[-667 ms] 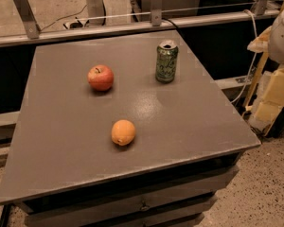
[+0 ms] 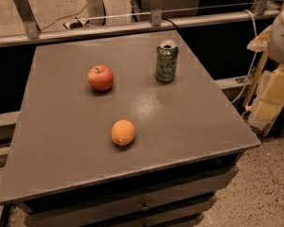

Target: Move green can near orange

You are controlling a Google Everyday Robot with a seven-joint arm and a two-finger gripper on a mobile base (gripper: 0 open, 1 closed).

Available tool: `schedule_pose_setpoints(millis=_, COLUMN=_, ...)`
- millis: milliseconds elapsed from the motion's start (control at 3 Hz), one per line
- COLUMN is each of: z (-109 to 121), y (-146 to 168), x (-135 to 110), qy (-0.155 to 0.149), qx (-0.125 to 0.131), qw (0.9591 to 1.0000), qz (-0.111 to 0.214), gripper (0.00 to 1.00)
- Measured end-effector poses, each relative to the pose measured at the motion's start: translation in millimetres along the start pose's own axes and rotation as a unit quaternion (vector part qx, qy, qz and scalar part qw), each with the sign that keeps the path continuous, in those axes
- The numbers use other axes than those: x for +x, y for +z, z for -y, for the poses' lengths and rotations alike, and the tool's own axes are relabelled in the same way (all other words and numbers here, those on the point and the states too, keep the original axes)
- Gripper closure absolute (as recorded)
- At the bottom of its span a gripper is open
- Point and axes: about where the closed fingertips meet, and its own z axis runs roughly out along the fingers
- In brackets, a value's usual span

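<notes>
The green can [image 2: 166, 62] stands upright at the back right of the grey table [image 2: 61, 141]. The orange [image 2: 123, 132] lies near the table's middle, towards the front, well apart from the can. My gripper is partly in view. Only pale parts of it show at the right edge, off the table and to the right of the can.
A red apple [image 2: 100, 77] lies at the back left, level with the can. A metal rail with posts [image 2: 156, 18] runs behind the table. A white cable [image 2: 248, 70] hangs at the right. Drawers [image 2: 142, 205] sit under the tabletop.
</notes>
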Motion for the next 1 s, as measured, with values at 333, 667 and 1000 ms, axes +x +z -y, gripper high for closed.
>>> schedule_pose_setpoints(millis=333, z=19, y=10, x=-15, qy=0.001, qx=0.011, qw=0.9994, qz=0.032, gripper=0.0)
schedule_pose_setpoints(millis=667, z=78, y=44, x=-69, qy=0.012, qx=0.033, qw=0.9898, qz=0.138, gripper=0.0)
schedule_pose_setpoints(millis=1000, z=123, y=67, x=-118, qy=0.024, qx=0.044, qw=0.9733, qz=0.224, gripper=0.0)
